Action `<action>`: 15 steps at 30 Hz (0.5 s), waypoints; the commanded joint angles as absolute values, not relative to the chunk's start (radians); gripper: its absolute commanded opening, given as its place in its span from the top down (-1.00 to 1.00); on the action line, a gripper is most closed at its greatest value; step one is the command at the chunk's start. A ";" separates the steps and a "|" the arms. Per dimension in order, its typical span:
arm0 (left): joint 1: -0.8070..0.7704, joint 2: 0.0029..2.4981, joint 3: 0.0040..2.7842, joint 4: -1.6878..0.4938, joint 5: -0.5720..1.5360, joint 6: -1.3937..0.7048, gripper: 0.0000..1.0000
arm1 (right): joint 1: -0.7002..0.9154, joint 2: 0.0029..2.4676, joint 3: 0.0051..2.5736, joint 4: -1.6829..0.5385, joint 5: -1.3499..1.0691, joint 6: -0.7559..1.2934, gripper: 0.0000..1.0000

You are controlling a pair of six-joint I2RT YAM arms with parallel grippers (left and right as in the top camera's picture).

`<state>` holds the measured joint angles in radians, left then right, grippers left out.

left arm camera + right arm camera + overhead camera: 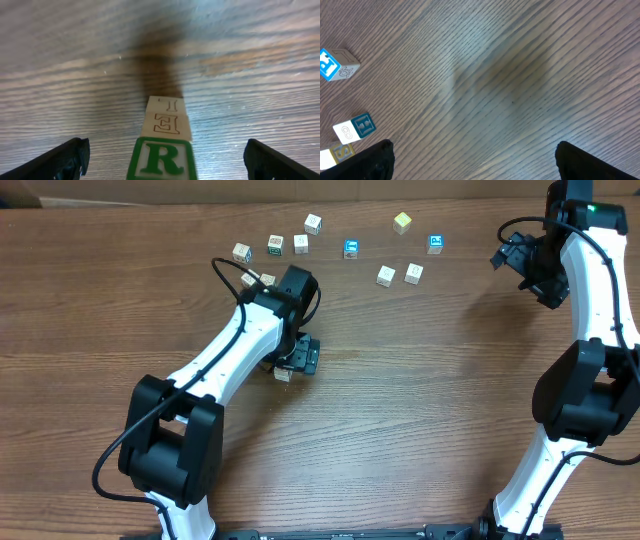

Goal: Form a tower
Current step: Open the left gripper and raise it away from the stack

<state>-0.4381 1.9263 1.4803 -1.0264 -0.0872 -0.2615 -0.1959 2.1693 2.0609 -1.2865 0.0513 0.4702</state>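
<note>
- The tower (162, 145) stands low in the middle of the left wrist view, a single column of pale wooden cubes on the brown wooden table (240, 60).
- Its top cube has a green frame and a green letter R. The cube under it shows an E, and the one below that a T.
- The cubes sit roughly in line, one upon another, and the column casts a dark shadow up the frame.
- In the overhead view the tower (284, 374) is left of centre, mostly hidden under the left gripper (296, 362).
- The left gripper's fingers (67, 159) are spread wide at the lower corners of the left wrist view. The tower is between them and neither finger touches it.
- The right gripper (475, 157), at the upper right of the overhead view, has its fingers wide apart over bare table, holding nothing.
- Loose cubes (301, 243) lie scattered across the top of the overhead view, among them a yellow cube (402, 222) and two blue-faced cubes (351, 248).
- All of these lie well apart from the tower.
</note>
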 commanded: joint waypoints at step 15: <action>-0.208 1.896 1.853 -1.107 -0.121 -0.382 0.36 | -0.196 2.156 2.089 -1.283 0.051 0.466 -1.00</action>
<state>-0.2710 1.9236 1.8370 -1.0779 -0.1097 -0.3271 -0.1959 2.1693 2.0609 -1.2858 0.0513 0.4706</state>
